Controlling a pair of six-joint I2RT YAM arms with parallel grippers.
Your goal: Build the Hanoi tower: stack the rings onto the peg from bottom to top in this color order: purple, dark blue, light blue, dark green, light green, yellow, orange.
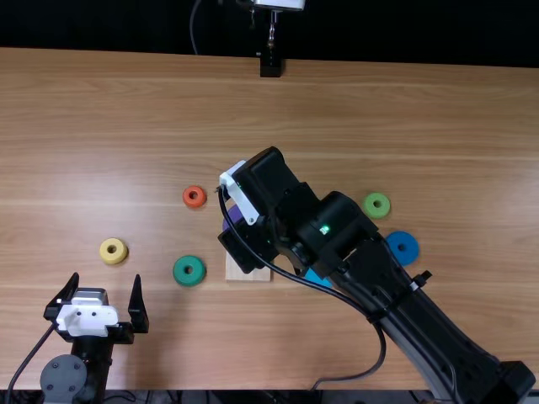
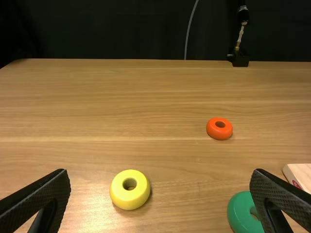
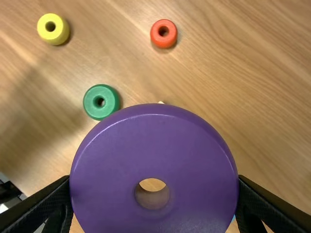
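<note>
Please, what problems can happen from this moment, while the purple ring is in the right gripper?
The right gripper holds the purple ring at its rim; if its hole is not centered over the peg, the ring could catch or tilt.

The dark green ring lies close beside the wooden base, so a sideways correction might push it.

The right arm partly covers the light blue ring in the top view; lowering might nudge it.
</note>
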